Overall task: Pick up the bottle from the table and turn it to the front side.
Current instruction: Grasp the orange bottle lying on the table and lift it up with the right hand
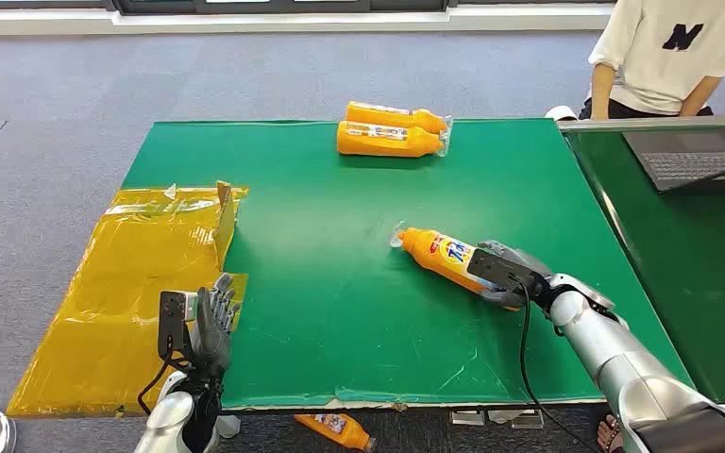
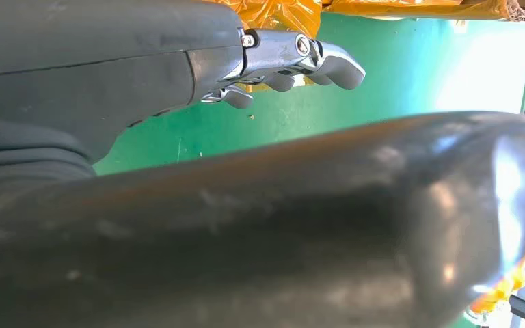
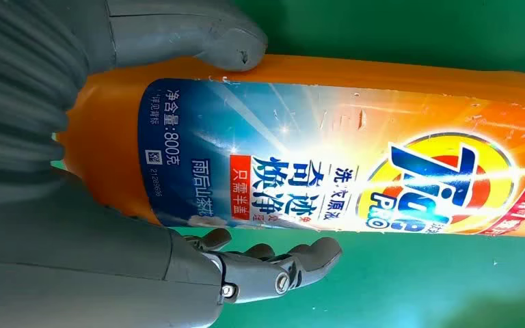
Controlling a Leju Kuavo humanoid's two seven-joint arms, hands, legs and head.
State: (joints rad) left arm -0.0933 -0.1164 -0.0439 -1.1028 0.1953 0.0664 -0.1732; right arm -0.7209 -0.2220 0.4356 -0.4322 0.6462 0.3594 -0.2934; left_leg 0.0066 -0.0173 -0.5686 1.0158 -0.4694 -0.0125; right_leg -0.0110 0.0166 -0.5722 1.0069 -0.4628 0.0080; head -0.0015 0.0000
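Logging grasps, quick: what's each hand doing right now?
Left hand: open, holding nothing.
Right hand: around the base of the orange plastic detergent bottle lying on the table.

The orange bottle (image 1: pixel 444 257) lies on its side on the green table (image 1: pixel 321 283), blue-and-yellow front label up.

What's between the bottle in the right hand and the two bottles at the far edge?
Only bare green table, per the head view, between the held bottle and the pair.

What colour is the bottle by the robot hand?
Orange, with a blue label; the bottle shows best in the right wrist view.
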